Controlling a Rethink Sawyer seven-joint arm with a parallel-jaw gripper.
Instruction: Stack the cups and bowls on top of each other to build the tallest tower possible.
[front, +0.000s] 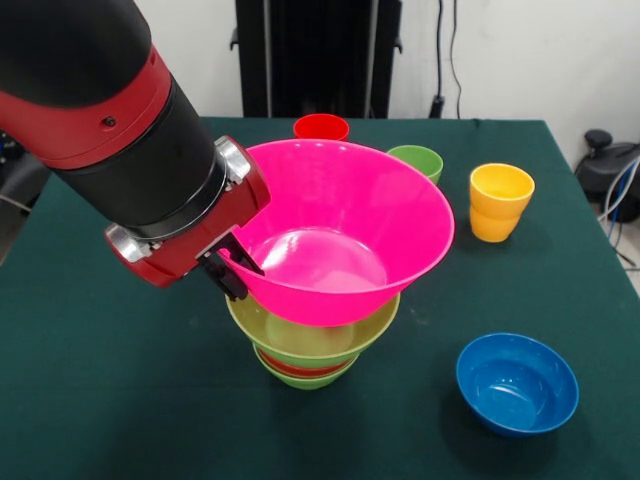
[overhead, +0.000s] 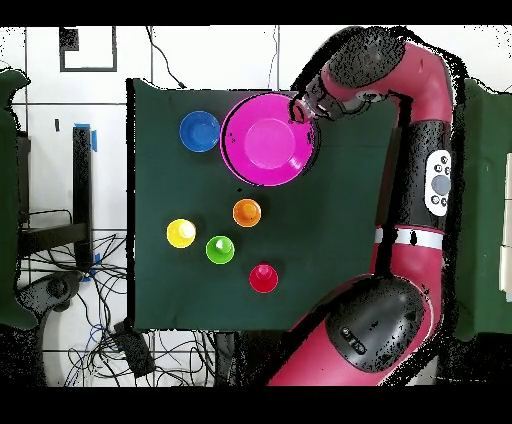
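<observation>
Pincer (front: 232, 268) clamped on pink bowl (front: 345, 230) rim | blue bowl (front: 517, 383) nearby

The pink bowl (front: 345, 235) and blue bowl (front: 517, 383) look like glossy, smooth plastic that catches highlights. The worktop (front: 90, 380) wears matt green cloth; the arm's (front: 110, 120) shell is smooth.

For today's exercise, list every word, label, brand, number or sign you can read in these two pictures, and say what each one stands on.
No readable text in either view.
The pink bowl, the blue bowl and the yellow cup: plain, no print seen.
The arm: a grey panel with round buttons in the overhead view; any marks on it are too small to read.
The tool: no label seen.
</observation>
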